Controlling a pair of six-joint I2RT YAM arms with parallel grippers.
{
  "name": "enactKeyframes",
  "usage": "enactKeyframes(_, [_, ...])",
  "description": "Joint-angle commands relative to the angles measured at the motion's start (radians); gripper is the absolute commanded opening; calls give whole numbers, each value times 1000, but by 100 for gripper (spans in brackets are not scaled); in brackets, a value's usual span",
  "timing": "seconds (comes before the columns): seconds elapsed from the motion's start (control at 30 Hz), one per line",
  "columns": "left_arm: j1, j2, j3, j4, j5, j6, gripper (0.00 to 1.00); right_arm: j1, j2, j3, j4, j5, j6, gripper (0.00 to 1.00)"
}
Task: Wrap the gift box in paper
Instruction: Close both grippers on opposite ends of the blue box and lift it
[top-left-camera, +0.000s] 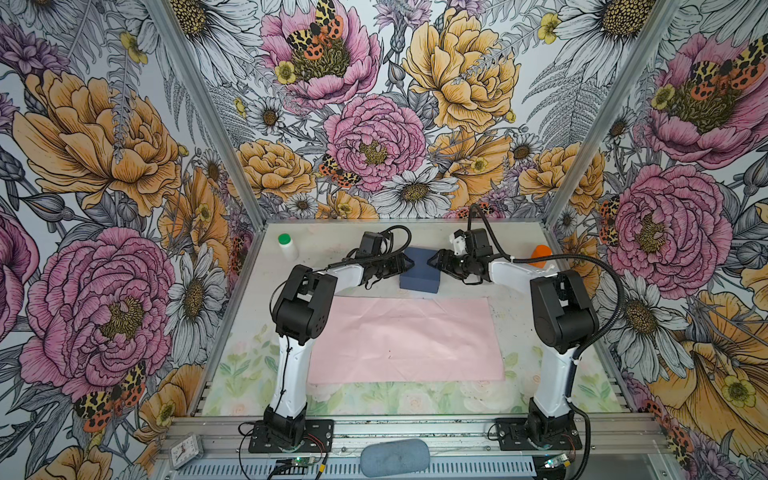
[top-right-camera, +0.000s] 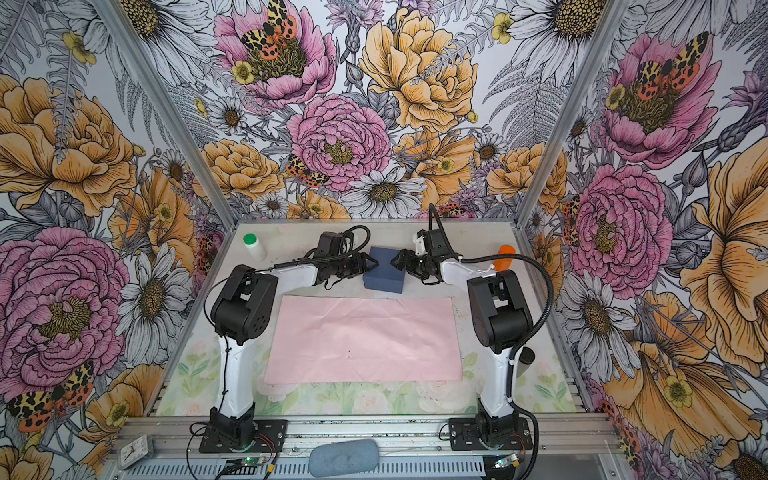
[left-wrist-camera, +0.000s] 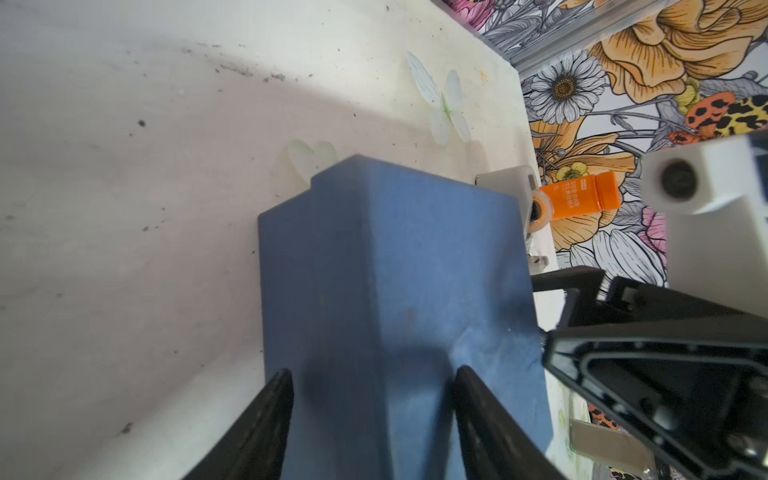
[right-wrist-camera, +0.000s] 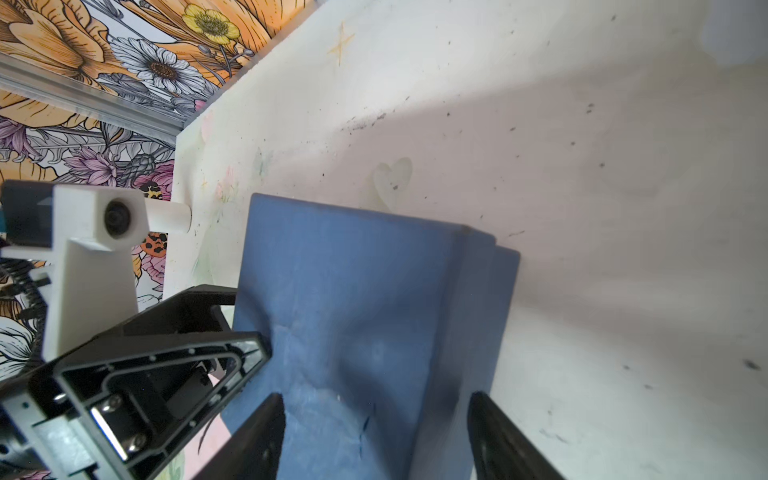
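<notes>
The navy gift box (top-left-camera: 419, 272) (top-right-camera: 384, 272) stands on the table just behind the far edge of the flat pale-pink paper (top-left-camera: 405, 338) (top-right-camera: 363, 338). My left gripper (top-left-camera: 409, 262) (top-right-camera: 374, 262) meets its left end. My right gripper (top-left-camera: 432, 261) (top-right-camera: 395, 262) meets its right end. In the left wrist view the box (left-wrist-camera: 395, 270) fills the gap of the left gripper (left-wrist-camera: 372, 384), jaws partly apart. The right wrist view shows the same for the box (right-wrist-camera: 365, 299) and right gripper (right-wrist-camera: 376, 397). Whether the pads press on it is unclear.
A white bottle with a green cap (top-left-camera: 286, 247) stands at the back left. An orange bottle (top-left-camera: 542, 254) (left-wrist-camera: 577, 199) sits at the back right, close to the wall. A clock (top-left-camera: 185, 446) and a grey pad (top-left-camera: 395, 457) lie on the front rail.
</notes>
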Motion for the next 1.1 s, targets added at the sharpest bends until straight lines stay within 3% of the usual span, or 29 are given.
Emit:
enactKeyframes(0.0, [-6, 18, 6, 2, 5, 5, 55, 22, 36, 24, -19, 9, 4, 62])
enactKeyframes(0.17, [-28, -6, -30, 36, 6, 1, 52, 35, 52, 30, -21, 36, 12, 50])
enactKeyframes(0.33, [-44, -73, -64, 59, 2, -16, 52, 61, -15, 33, -21, 50, 6, 44])
enactKeyframes(0.8, [-108, -307, -232, 100, -63, -55, 51, 161, -191, -33, -14, 87, 70, 41])
enactKeyframes(1.07, [-148, -473, -368, 106, -99, -96, 51, 218, -318, -175, -15, 141, 118, 41])
